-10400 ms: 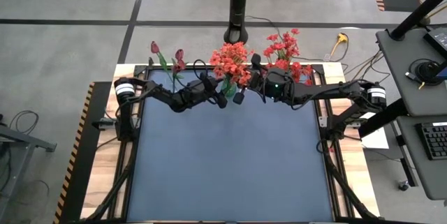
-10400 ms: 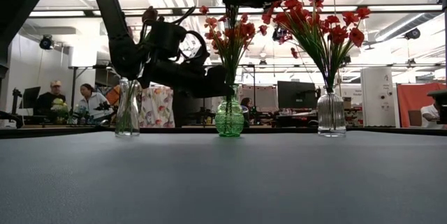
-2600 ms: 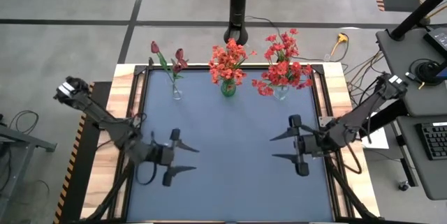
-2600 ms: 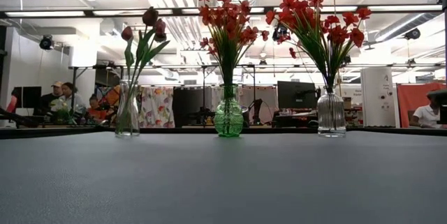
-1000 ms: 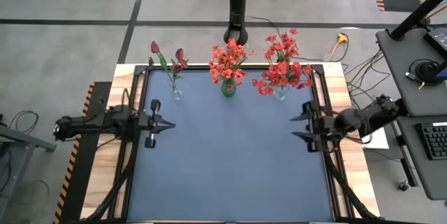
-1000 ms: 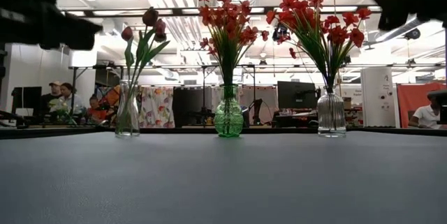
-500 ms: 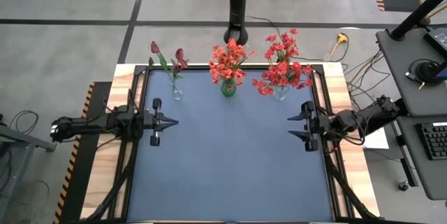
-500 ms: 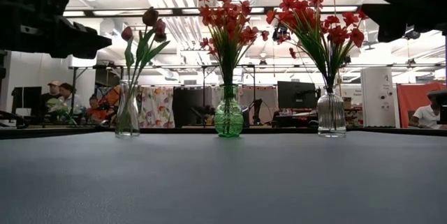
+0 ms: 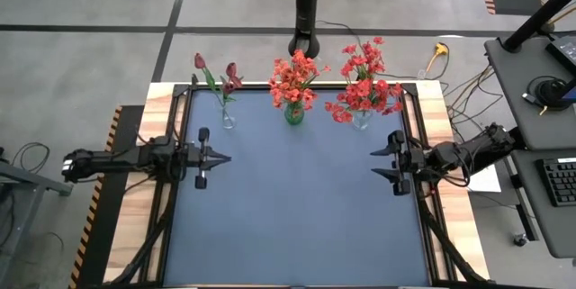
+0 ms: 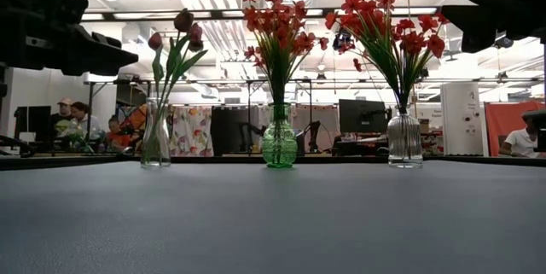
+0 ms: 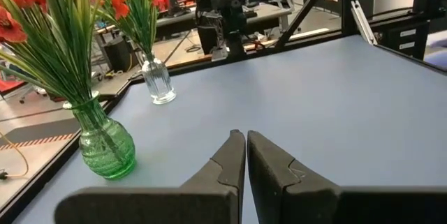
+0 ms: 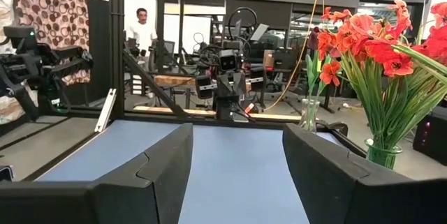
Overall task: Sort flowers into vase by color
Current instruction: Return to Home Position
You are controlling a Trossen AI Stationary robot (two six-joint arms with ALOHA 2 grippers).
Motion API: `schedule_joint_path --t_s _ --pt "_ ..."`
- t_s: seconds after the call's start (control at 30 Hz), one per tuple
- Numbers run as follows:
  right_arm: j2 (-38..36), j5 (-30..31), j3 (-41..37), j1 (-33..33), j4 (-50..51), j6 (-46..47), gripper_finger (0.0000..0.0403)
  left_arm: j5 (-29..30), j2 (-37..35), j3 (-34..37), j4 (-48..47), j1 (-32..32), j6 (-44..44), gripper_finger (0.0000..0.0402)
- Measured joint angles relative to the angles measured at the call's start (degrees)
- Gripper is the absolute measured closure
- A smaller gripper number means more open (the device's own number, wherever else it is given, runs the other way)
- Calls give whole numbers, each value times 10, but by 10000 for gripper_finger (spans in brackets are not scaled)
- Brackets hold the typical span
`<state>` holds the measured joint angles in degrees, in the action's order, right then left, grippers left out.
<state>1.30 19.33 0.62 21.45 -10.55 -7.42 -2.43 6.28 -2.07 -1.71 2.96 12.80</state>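
Three vases stand in a row at the table's far edge. A clear vase [image 9: 227,119] [image 10: 155,142] holds dark maroon tulip buds [image 9: 216,68]. A green vase [image 9: 294,113] [image 11: 105,147] holds orange-red flowers [image 9: 294,77]. A ribbed clear vase [image 9: 362,120] [image 10: 404,142] holds red flowers [image 9: 364,82]. My left gripper [image 9: 225,158] [image 11: 246,135] hovers shut at the table's left edge, pointing level across the mat. My right gripper [image 9: 373,164] [image 12: 237,130] hovers open at the right edge, facing it, with nothing between its fingers.
The blue mat [image 9: 297,208] stretches bare between the two grippers and toward the near edge. A black pole [image 9: 309,5] rises behind the far edge. Black frame rails [image 9: 175,190] run along both sides. People [image 10: 77,119] sit in the room beyond.
My right gripper has swung its fingers to point more squarely toward the table's left edge. My left gripper has moved back and a little upward to the left edge. The vases have stayed where they were, but the green vase's flowers have been lowered into place.
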Motion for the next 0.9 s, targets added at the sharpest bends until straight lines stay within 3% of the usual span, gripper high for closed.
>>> schedule_joint_path --t_s 0.9 --pt "0 0 0 0 0 0 188 0 43 0 0 0 0 401"
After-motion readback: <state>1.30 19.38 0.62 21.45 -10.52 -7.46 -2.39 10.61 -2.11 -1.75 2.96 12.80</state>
